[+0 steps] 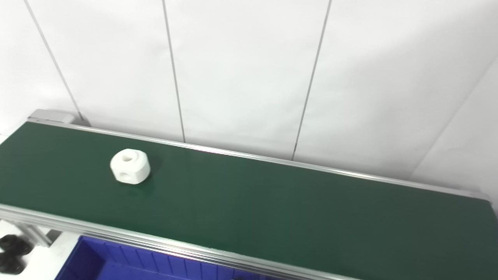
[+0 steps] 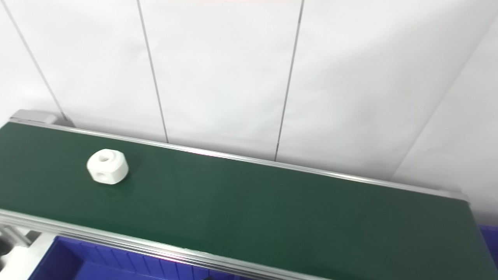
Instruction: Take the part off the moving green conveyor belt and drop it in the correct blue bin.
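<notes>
A white blocky part [image 1: 130, 166] with a round hole on top and another on its side lies on the green conveyor belt [image 1: 272, 206], toward the belt's left end. It also shows in the right eye view [image 2: 107, 166]. A blue bin [image 1: 128, 262] sits below the belt's near rail at the bottom left; only its far wall and part of its inside show. Neither hand is in view.
Aluminium rails [image 1: 155, 243] run along both long sides of the belt. A white panelled wall [image 1: 249, 70] stands right behind it. Black round parts [image 1: 11, 252] sit at the bottom left. A second blue bin edge [image 2: 489, 237] shows at the far right.
</notes>
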Tool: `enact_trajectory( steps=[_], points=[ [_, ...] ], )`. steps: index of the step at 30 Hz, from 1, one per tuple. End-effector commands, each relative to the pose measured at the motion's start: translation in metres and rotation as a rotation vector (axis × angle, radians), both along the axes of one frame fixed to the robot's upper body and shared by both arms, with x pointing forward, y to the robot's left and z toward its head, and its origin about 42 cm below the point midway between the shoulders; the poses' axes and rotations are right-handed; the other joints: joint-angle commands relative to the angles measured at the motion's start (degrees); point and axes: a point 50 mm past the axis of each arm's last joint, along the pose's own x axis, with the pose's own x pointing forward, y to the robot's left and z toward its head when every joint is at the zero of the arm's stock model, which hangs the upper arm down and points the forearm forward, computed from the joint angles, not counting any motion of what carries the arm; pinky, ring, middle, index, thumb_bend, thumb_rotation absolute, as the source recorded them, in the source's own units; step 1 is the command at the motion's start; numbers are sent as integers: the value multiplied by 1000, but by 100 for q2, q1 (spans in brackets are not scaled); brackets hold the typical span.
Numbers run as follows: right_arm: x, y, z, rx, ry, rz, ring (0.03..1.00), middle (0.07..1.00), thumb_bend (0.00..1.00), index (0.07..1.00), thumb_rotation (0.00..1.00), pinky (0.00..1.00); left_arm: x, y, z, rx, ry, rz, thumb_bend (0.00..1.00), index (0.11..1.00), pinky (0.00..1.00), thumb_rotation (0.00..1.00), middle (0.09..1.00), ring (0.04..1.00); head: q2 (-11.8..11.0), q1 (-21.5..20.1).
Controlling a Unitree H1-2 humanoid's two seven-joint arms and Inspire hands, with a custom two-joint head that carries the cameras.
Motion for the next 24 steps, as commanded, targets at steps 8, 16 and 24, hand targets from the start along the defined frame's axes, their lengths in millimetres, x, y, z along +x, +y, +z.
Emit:
enact_trajectory(
  steps=[8,16,24],
  points=[
    [0,-6,9,28,-38,-8,954,983,950,1000,973,950,5,-5,8,-31,-60,43,857,1000,893,884,985,941,43,203],
    [0,-14,6,39,-24,0,974,995,956,1000,954,969,6,-11,4,-29,-57,37,851,991,925,878,971,942,-47,527],
    [1,-19,3,42,-10,4,998,1000,960,1000,951,996,10,-14,3,2,-75,2,866,991,944,890,972,942,-130,626]
  ],
)
